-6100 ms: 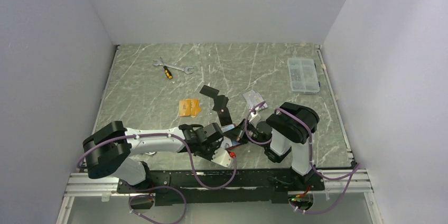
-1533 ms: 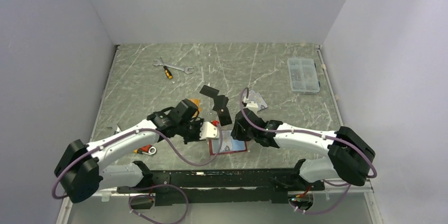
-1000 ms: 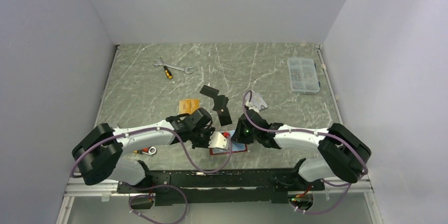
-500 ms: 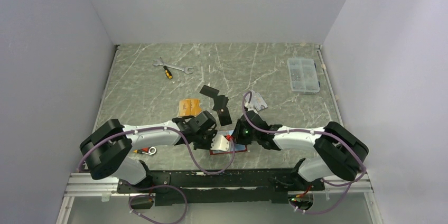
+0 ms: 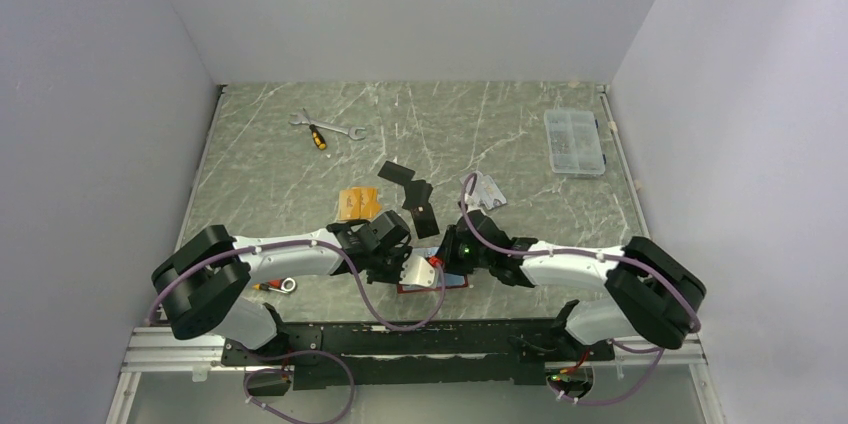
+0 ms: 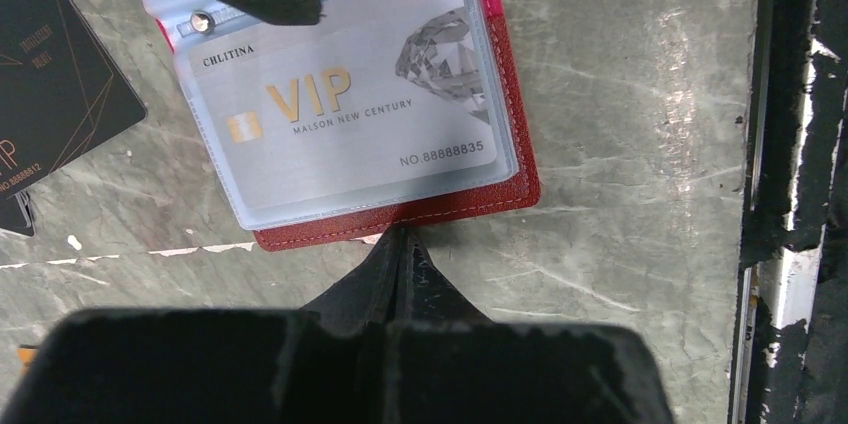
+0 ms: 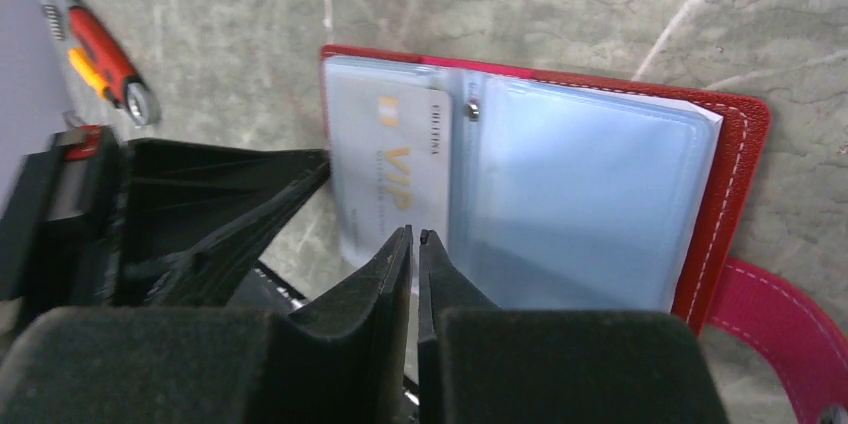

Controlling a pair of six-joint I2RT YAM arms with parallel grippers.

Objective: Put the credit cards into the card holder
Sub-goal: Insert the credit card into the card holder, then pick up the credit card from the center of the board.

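now my left gripper (image 6: 400, 236), closed, and right gripper (image 7: 415, 236), just opened to a slit, have met at the desk's (image 5: 300, 154) near edge, so the silver card (image 6: 340, 114) seems seated in the card holder (image 7: 742, 144).

top view high at near edge, facing down onto table (image 5: 500, 124); wrist views close, seemingly near-vertical, sharing card holder (image 6: 450, 207).

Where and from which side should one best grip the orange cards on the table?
Come from above and pinch the orange cards across their outer edges, probably: they lie flat on the table, so only the thin edges offer hold.
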